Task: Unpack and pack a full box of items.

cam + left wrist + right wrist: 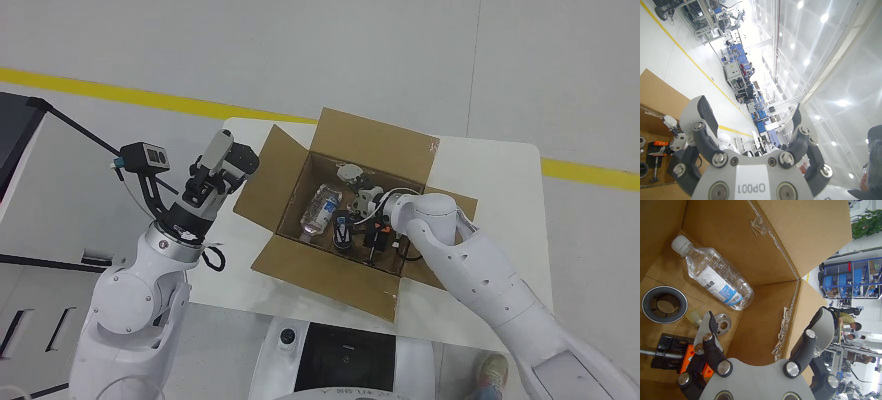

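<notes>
While my right hand (765, 317) hangs inside the cardboard box (730, 237), fingers spread wide and holding nothing, one fingertip (712, 323) sits just over a small metal flange (723, 325) on the box floor. Right beside that lies a black-and-orange clamp (670, 351) with a threaded rod, partly under the hand. A pale cylinder (693, 317) stands next to the flange, a black ring (664, 304) lies a little beyond it, and a clear bottle (715, 275) rests on its side against the box wall.

My left hand (228, 155) is at centre-left of the top view, outside the box and off its open flap. It is raised, fully open and empty.

The box sits in the middle of the white table (500, 170) with all four flaps folded out. Every item I can see lies inside it, so I judge that unpacking has barely begun and this is a first pick. The next move calls for centring the right hand over one item, probably the flange or the clamp, then lowering and closing without snagging the rod.

The bottle carries a white and blue label (719, 285) with print and a barcode, which I leave unread.
</notes>
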